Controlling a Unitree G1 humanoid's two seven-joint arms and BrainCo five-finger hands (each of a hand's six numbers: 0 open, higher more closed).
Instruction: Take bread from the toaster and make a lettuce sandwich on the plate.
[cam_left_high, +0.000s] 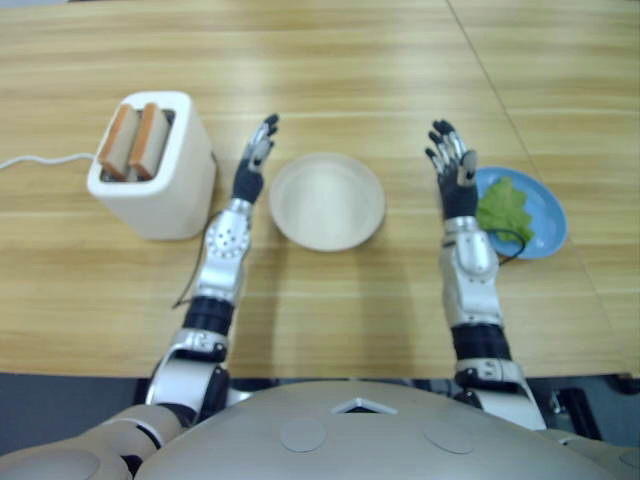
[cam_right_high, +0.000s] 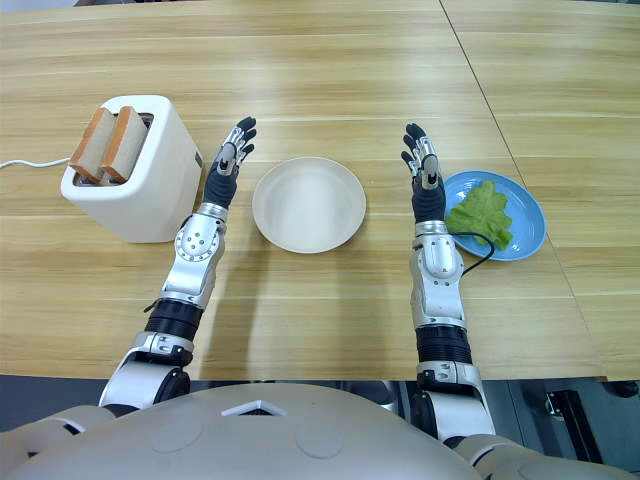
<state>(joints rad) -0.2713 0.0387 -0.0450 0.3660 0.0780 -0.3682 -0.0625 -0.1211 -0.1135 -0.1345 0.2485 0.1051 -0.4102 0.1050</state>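
Observation:
A white toaster (cam_right_high: 135, 185) stands at the left of the wooden table with two slices of bread (cam_right_high: 108, 143) upright in its slots. An empty cream plate (cam_right_high: 308, 204) lies in the middle. A green lettuce leaf (cam_right_high: 484, 212) rests on a small blue plate (cam_right_high: 527, 215) at the right. My left hand (cam_right_high: 229, 160) is held open between the toaster and the cream plate, fingers stretched forward, holding nothing. My right hand (cam_right_high: 422, 168) is also open and empty, between the cream plate and the blue plate.
A white power cord (cam_right_high: 25, 163) runs off the left edge from the toaster. A thin dark cable (cam_right_high: 478, 252) loops beside my right forearm near the blue plate. A seam between table panels (cam_right_high: 500, 120) runs along the right side.

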